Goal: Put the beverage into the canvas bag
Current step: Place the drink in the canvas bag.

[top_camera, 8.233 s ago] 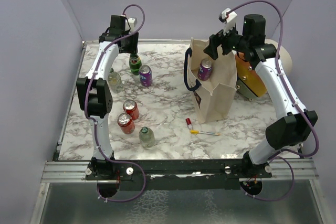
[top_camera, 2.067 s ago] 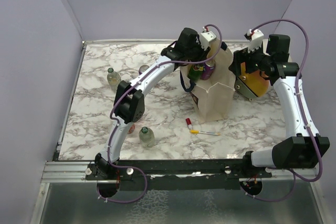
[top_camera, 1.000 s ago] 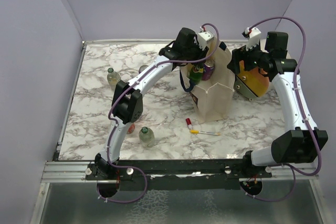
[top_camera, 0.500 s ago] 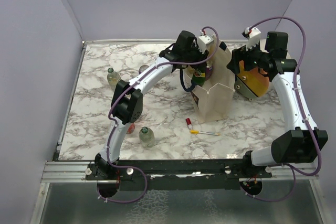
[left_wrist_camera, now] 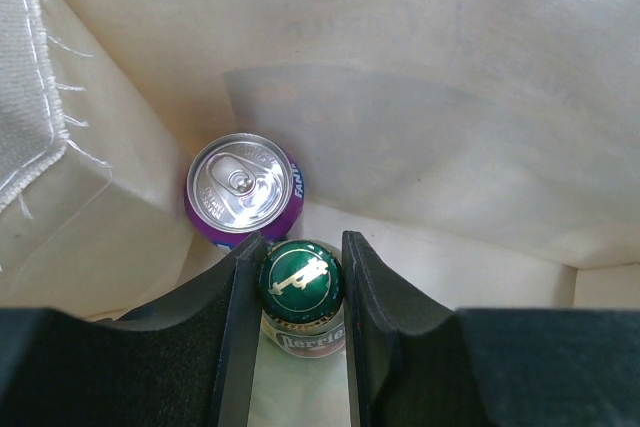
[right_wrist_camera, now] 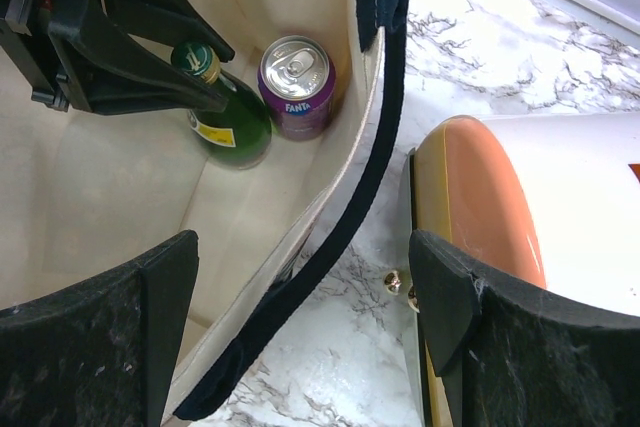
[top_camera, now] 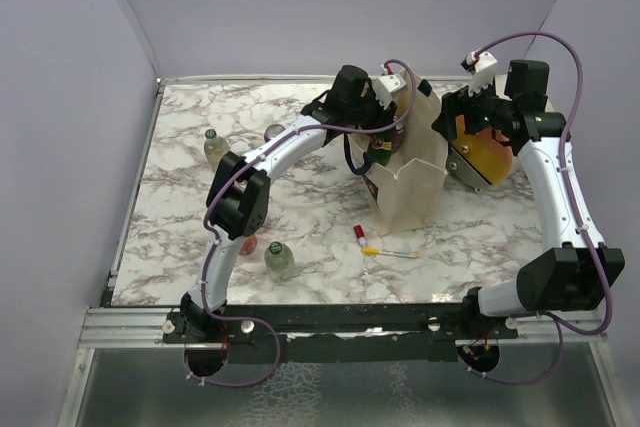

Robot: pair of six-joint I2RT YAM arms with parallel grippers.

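Green glass bottle point(right_wrist_camera: 232, 122) inside the canvas bag point(left_wrist_camera: 420, 97), clamped at its cap by the left gripper point(left_wrist_camera: 301, 257).
Seat its base flat, clear of the purple Fanta can point(left_wrist_camera: 243, 187) at its 11 o'clock, before parting the fingers; the right gripper point(right_wrist_camera: 300, 322) hangs spread wide and empty over the bag's rim.

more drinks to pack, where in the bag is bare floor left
Bare bag floor lies right of the green bottle in the left wrist view. Crowded at left: the purple can beside the bottle held by the left gripper.
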